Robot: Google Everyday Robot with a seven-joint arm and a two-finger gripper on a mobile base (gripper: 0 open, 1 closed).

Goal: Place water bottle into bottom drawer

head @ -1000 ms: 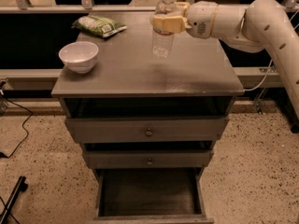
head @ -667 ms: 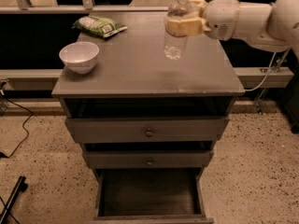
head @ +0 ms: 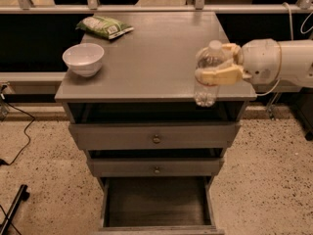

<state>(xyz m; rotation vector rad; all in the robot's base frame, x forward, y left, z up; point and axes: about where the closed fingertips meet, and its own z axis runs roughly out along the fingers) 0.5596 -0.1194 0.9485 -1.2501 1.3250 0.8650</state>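
Observation:
The water bottle is clear plastic and upright, held in the air over the front right edge of the cabinet top. My gripper reaches in from the right and is shut on the bottle around its upper half, with cream-coloured fingers wrapped round it. The bottom drawer stands pulled open at the foot of the grey cabinet, its bare wood floor showing and nothing in it. The bottle hangs well above the drawer and a little to its right.
A white bowl sits at the cabinet top's left edge. A green snack bag lies at the back left. Two shallower knobbed drawers stick out slightly above the bottom drawer. A dark cable and a black leg lie on the speckled floor at left.
My gripper has carried the bottle from the back of the cabinet top forward and down to its front right edge. The drawers, bowl and bag have not moved.

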